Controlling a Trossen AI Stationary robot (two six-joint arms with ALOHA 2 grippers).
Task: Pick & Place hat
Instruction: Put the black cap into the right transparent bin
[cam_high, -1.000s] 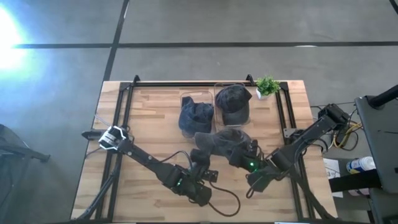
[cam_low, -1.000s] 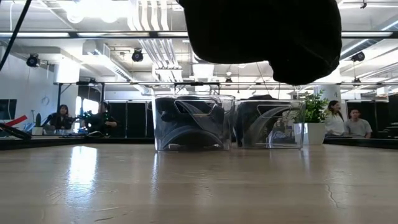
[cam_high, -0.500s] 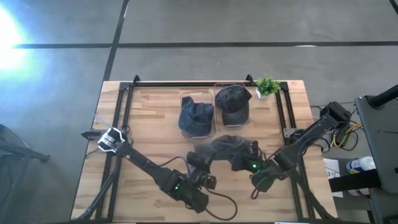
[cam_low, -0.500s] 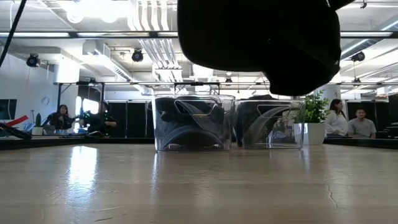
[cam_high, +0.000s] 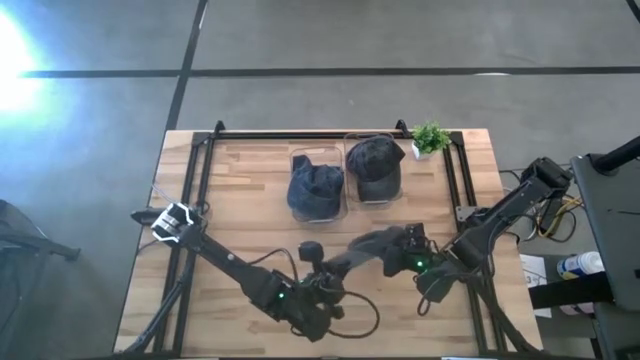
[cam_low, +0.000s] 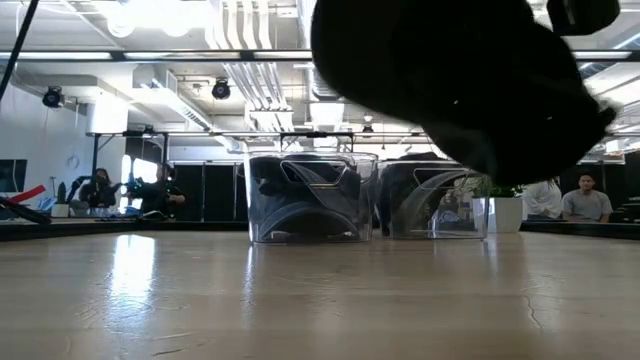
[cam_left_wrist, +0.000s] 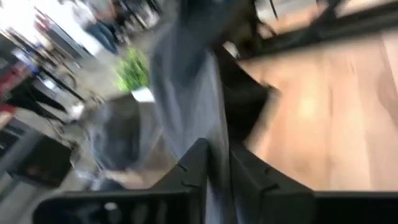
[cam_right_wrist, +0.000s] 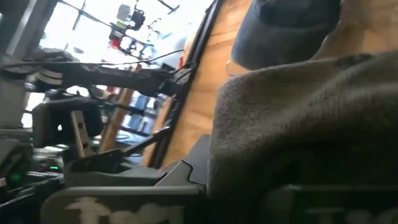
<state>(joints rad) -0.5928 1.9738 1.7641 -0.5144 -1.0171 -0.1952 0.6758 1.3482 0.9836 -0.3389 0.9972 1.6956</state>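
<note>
Wooden table (cam_high: 250, 190), lower centre: left gripper (cam_high: 322, 272) and right gripper (cam_high: 408, 246) both clamp the grey hat (cam_high: 372, 246), carrying it; next, lowering into a bin.

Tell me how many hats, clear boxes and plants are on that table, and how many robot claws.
Hats: 3: blue hat, grey cap, held hat
Clear bins: 2: left bin, right bin
Plants: 1: plant
Grippers: 2: left gripper, right gripper
Total: 8
</note>
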